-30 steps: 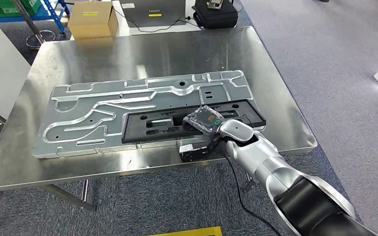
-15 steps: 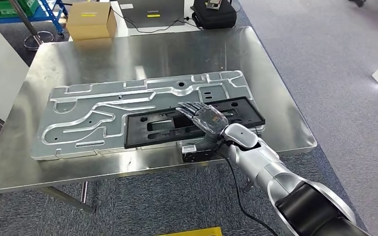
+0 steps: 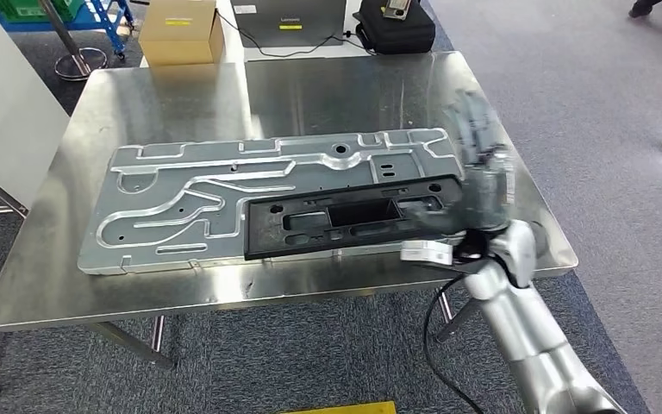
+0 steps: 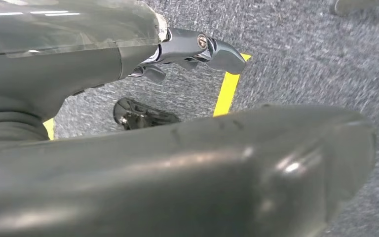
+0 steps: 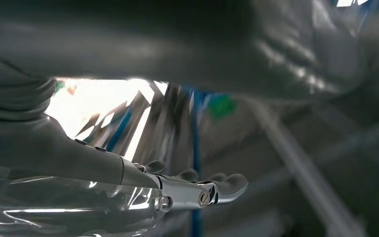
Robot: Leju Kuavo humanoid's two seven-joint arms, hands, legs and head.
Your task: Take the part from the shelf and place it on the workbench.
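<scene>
Right hand raised, blurred, fingers spread, grasping nothing, just beside the end of the flat black rectangular plastic frame. Frame lying on the large silver grooved metal plate atop the steel worktop. Risk: could clip that end and skew it. Left hand hanging above carpet, apparently released.

Right hand motion-blurred over the workbench, finger pose unreadable
</scene>
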